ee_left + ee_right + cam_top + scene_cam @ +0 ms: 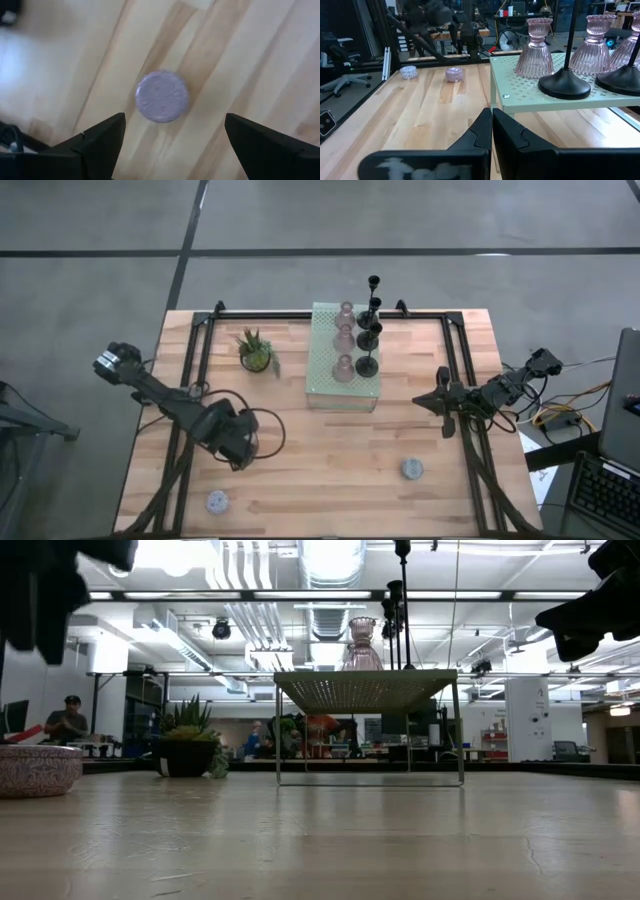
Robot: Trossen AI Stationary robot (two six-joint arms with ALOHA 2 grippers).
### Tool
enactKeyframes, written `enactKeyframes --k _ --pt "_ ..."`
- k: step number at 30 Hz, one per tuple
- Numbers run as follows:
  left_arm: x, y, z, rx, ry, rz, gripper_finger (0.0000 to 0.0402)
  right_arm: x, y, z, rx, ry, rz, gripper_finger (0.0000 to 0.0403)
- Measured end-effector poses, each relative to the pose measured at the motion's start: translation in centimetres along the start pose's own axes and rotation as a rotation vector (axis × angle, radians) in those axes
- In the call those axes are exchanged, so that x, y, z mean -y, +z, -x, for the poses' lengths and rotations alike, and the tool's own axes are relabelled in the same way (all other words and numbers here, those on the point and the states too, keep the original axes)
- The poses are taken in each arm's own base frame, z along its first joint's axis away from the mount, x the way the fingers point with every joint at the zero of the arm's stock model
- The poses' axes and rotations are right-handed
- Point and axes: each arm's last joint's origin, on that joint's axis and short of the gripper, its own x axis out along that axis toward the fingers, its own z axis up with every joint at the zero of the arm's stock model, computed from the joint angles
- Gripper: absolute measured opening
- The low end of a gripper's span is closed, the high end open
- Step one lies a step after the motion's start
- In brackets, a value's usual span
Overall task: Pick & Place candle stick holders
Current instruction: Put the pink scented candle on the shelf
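Pale butcher-block planks form the wooden table point(330, 470) under me, framed by dark rails. At its far middle stands a pale green perforated metal stand point(325, 370), and on top of it I see three pink ribbed glass candle stick holders point(344, 338) in a row, with three black slim-stemmed candle stick holders point(369, 330) lined up just beside them toward my right. A small green potted plant point(256, 352) sits on the table on the stand's left.

Two low round lavender holders lie on the bare wood: one near the front left corner point(217, 501), the other toward the front right point(412, 469), well apart from each other.

My left gripper point(170, 137) hangs over the front-left part of the table with its fingers spread wide and nothing between them; its wrist view looks down on a lavender holder.

My right gripper point(491, 120) hovers right of the stand, fingers pressed together, holding nothing.
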Motion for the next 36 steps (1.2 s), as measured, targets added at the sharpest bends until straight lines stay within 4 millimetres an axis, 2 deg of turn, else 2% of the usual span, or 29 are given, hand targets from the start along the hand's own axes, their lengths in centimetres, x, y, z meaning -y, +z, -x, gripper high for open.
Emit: enactKeyframes --k 8,14,19,23,30,36 --pt "-0.9 -1.5 -3.8 -0.032 -0.019 0.026 0.0344 0.0 0.0 0.0 0.0 0.0 -0.002 0.0008" --pt "-0.6 -1.6 -4.8 -0.031 -0.08 0.026 0.0344 0.0 0.0 0.0 0.0 0.0 0.0 0.0008" --pt "-1.6 -1.9 -6.2 -0.048 -0.038 0.02 0.0344 0.0 0.0 0.0 0.0 0.0 0.0 0.0008" --pt "-2.1 -1.6 -7.5 -0.036 -0.068 0.026 0.0344 0.0 0.0 0.0 0.0 0.0 -0.002 0.0008" --pt "-3.1 -1.4 -8.4 -0.036 -0.059 0.028 0.0344 0.0 0.0 0.0 0.0 0.0 0.0 0.0008" --pt "-3.2 -1.5 -8.7 -0.029 -0.077 0.033 0.0341 0.0 0.0 0.0 0.0 0.0 -0.001 0.0008"
